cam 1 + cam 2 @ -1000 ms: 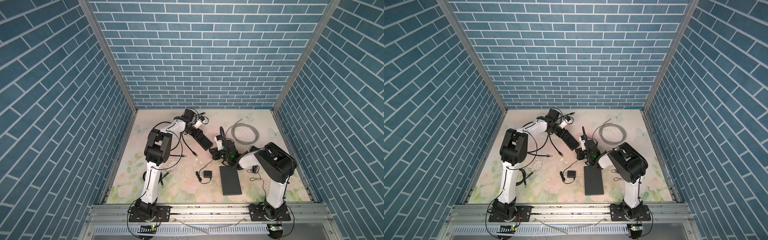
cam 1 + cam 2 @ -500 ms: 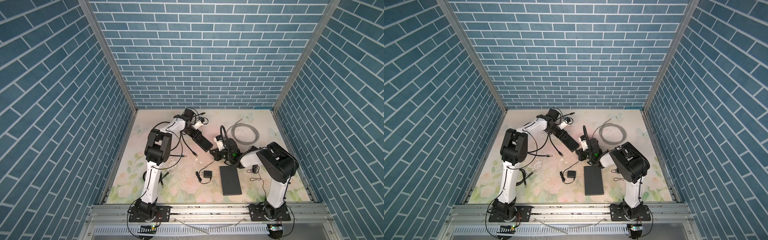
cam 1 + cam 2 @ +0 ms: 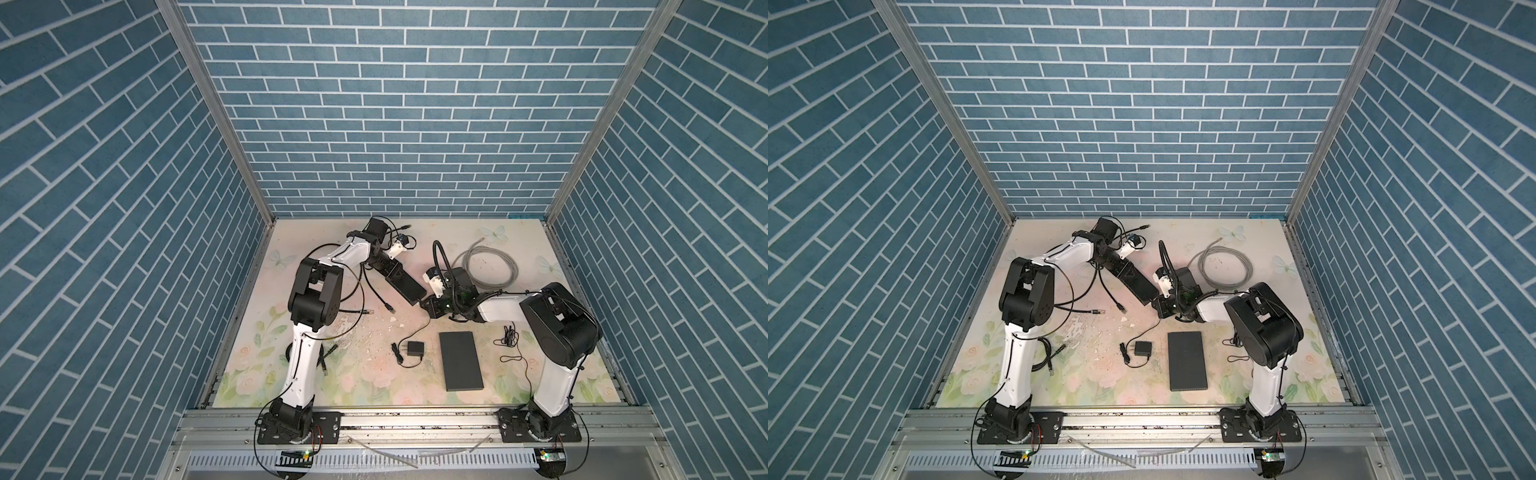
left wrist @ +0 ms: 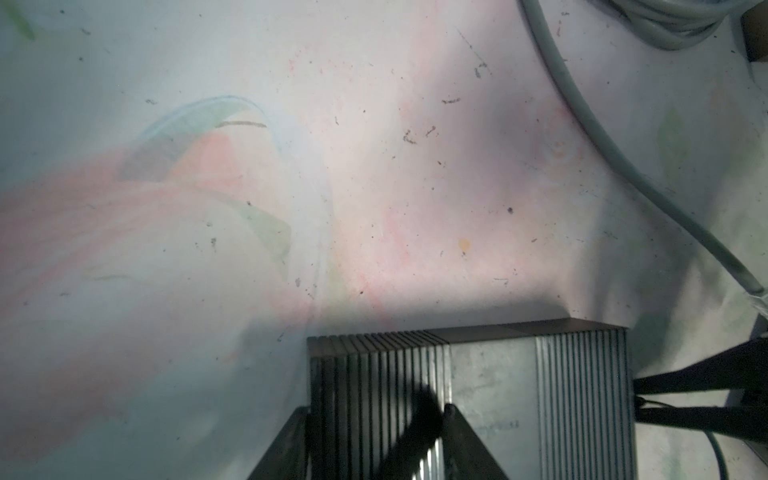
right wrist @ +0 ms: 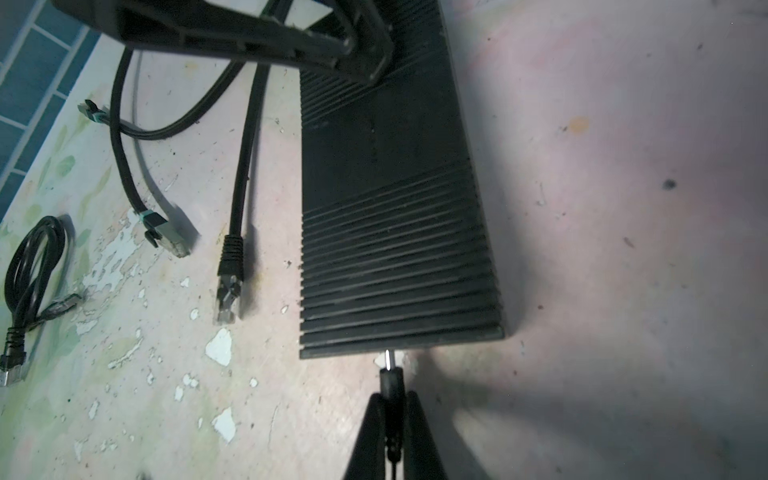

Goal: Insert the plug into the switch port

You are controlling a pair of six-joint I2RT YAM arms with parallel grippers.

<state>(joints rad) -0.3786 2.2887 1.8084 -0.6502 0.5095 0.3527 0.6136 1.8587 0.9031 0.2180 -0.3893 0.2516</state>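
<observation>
The switch (image 3: 405, 282) (image 3: 1138, 282) is a long black ribbed box lying aslant mid-table. My left gripper (image 3: 384, 266) (image 4: 376, 409) is at its far end, jaws apart: one finger (image 4: 291, 440) is beside the switch (image 4: 490, 374), the other finger (image 4: 461, 436) is over its top face. My right gripper (image 3: 428, 301) (image 5: 393, 397) is shut on the black plug (image 5: 390, 376). The plug's metal pin meets the near end face of the switch (image 5: 395, 249), and part of the pin still shows. The port itself is hidden.
A flat black box (image 3: 461, 359) and a small power adapter (image 3: 415, 348) lie near the front. A grey coiled cable (image 3: 490, 266) is behind the right arm. Black network cables (image 5: 230, 266) lie loose left of the switch, and a thin cord (image 3: 509, 336) lies by the right arm.
My right gripper has edged slightly toward the back with the plug, up to the switch's end. The left arm has barely moved.
</observation>
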